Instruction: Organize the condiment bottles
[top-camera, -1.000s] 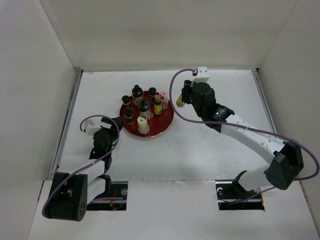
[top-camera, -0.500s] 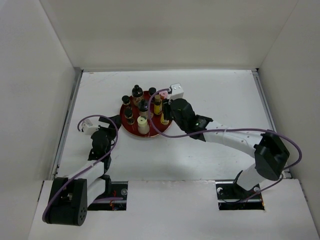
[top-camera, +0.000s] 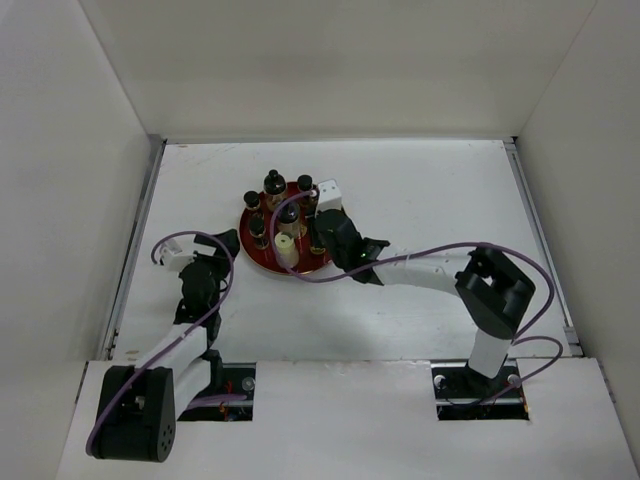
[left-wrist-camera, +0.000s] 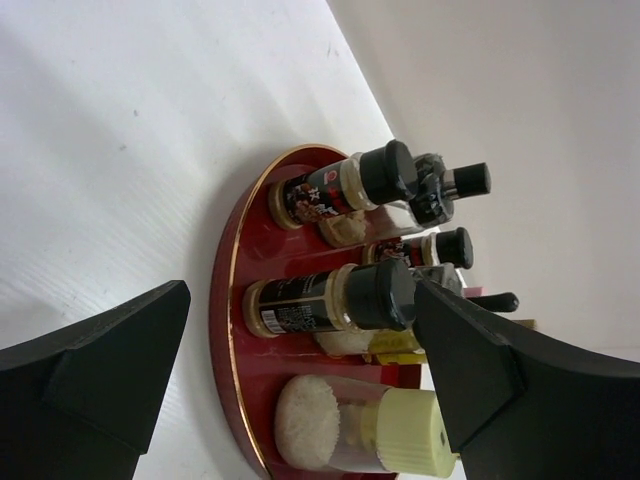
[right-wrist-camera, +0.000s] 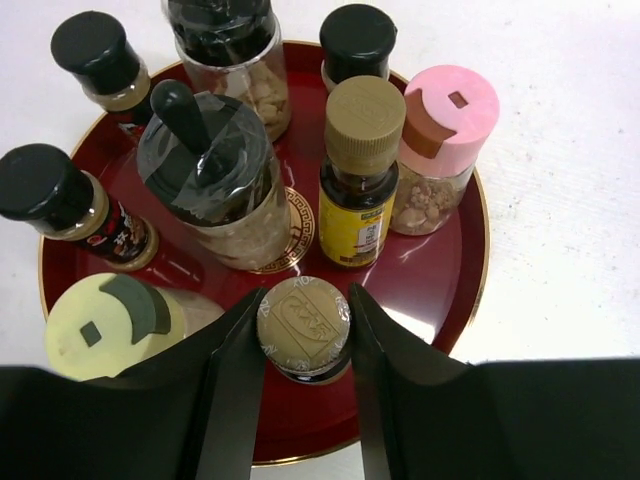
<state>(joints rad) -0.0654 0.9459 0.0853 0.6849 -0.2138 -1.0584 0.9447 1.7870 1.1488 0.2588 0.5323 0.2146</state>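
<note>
— Where is the bottle I am moving?
— The gold-cap bottle (right-wrist-camera: 303, 328) is right between my right jaws. In the right wrist view it is at the 6 o'clock edge of the tray (right-wrist-camera: 440, 290). The jaws are narrow and hold its cap from 9 and 3 o'clock.
— Is it standing?
— Yes, straight up, with its cap to the camera. I cannot tell if its bottom sits on the tray yet.
— What is close by?
— The other gold bottle (right-wrist-camera: 362, 165) is just beside it at 12 o'clock. The cream-cap jar (right-wrist-camera: 105, 322) is at 9 o'clock.
— How is the arm?
— My right arm (top-camera: 430, 268) lies low over the desk (top-camera: 450, 190). It reaches to 10 o'clock, with the wrist tipped down.
— And the left?
— My left jaws are wide and hold nothing. They are just beside the tray at its 9 o'clock. The right arm is nearer, so I think it should let go and lift straight up.
</note>
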